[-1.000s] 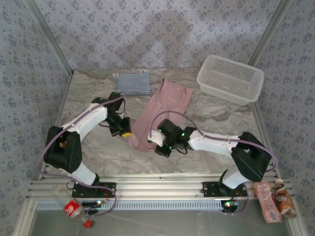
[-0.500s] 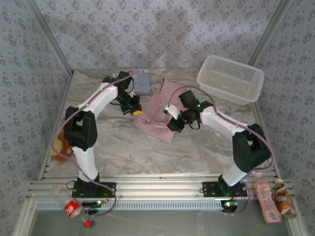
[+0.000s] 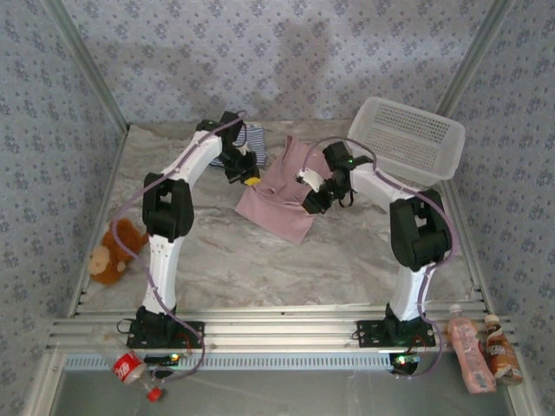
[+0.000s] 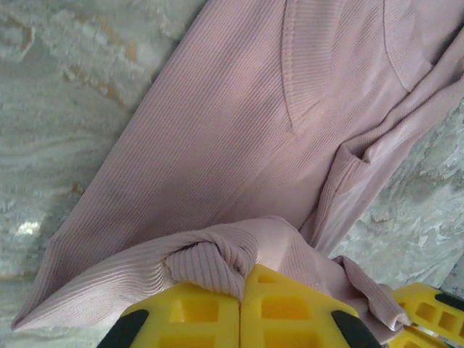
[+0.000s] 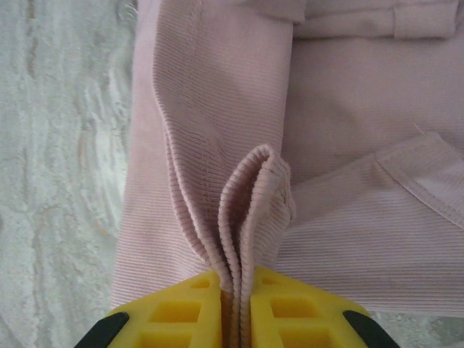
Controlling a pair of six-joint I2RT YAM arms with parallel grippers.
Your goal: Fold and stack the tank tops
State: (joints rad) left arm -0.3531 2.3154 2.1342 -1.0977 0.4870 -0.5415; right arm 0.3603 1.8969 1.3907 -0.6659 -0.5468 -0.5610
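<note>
While both grippers pinch it, the pink tank top lies at the far middle of the marble table, rumpled and lying in more than one layer. Its left edge is under the left gripper and its right edge under the right gripper.

From the left wrist, the left gripper has its yellow fingers pressed together on a small bunch of the ribbed pink cloth. The rest of the top spreads flat across the marble beyond it.

From the right wrist, the right gripper clamps an upright pleat of the same top, several thicknesses of cloth squeezed between its yellow pads.

The striped tank top sits just beyond and to the left of the pink one, near the back edge of the table. It is partly hidden by the left arm, so how it is folded cannot be told.

A white lattice basket stands at the far right corner, near the pink top but apart from it. A brown soft toy lies at the left edge of the table, well away from both tops. Two bottles lie by the right arm's base.
</note>
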